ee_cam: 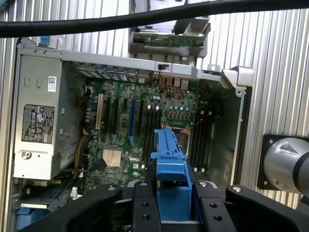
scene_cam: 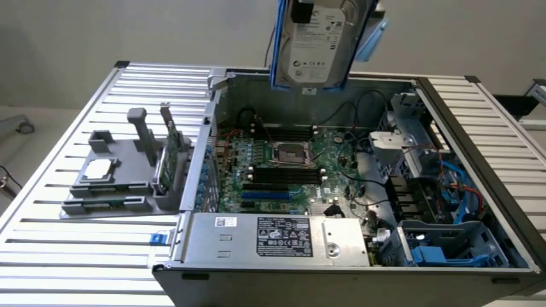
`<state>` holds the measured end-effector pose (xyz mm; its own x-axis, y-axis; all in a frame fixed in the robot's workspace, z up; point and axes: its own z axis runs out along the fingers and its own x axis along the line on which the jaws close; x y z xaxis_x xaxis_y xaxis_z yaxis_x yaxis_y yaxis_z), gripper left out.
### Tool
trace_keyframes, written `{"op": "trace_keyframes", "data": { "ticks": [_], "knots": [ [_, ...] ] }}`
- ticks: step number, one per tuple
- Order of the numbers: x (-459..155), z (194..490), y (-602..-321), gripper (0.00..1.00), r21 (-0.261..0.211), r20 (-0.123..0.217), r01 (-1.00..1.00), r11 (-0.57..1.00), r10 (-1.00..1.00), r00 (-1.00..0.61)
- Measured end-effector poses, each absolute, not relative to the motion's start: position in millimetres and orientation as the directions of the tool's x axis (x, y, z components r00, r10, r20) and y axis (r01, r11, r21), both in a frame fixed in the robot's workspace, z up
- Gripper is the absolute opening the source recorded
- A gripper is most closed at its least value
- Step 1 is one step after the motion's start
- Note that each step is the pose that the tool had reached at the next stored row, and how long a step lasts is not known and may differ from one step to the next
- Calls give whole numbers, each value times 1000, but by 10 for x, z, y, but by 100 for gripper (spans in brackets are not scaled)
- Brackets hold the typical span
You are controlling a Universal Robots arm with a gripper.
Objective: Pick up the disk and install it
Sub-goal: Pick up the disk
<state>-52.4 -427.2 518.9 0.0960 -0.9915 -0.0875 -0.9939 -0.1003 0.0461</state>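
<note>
The disk (scene_cam: 320,38), silver-grey with a white label and blue carrier rails, hangs upright in the air above the back of the open computer case (scene_cam: 204,240). In the wrist view my gripper (ee_cam: 171,198) is shut on the disk's blue rail (ee_cam: 169,162), with a black finger (ee_cam: 144,205) on each side of it. Straight below the held disk lies the motherboard (ee_cam: 145,125).
A blue drive cage (scene_cam: 452,246) sits in the case's front corner at the exterior view's right, beside the grey power supply (scene_cam: 273,236). On the slatted table (scene_cam: 85,256) at the left, a grey fixture (scene_cam: 111,179) holds a green card (scene_cam: 175,150) and a silver square piece (scene_cam: 98,169). A black cable (ee_cam: 145,19) crosses the wrist view.
</note>
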Motion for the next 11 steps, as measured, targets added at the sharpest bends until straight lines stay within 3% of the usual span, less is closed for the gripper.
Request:
{"op": "trace_keyframes", "data": {
  "ticks": [11],
  "knots": [
    [-403,5160,-4650,32,41,-87,-994,-100,-992,96]
  ]
}}
